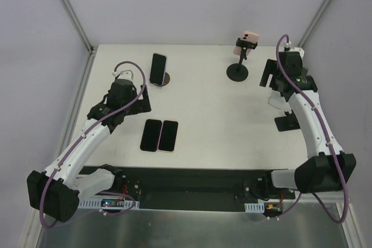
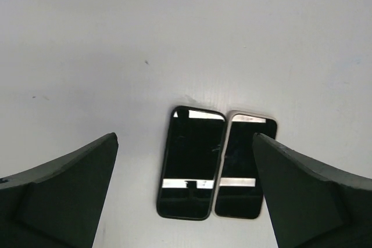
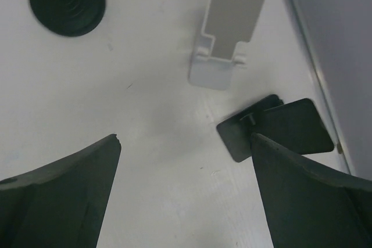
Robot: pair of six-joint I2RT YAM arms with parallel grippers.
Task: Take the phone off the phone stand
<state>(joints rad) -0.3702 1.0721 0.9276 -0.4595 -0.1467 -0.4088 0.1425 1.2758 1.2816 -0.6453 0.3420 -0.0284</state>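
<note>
Your left claw (image 2: 183,161): jaws spread wide, empty, above black phone (image 2: 190,166) and neighbour phone (image 2: 245,166), both flat on table (image 2: 87,56). Your right claw (image 3: 186,161): wide apart, empty. Pink phone (image 1: 250,36) mounted on black stand (image 1: 238,72), upper right of overhead frame.

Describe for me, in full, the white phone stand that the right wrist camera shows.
The white phone stand looks like smooth plastic or painted metal. It has a flat back plate with rounded corners, which narrows to a neck and joins a wider foot with a small lip in front. It holds no phone. It stands on the table with the plate leaning back, apart from the black folded stand beside it and from the black round base. Only the table touches it.
</note>
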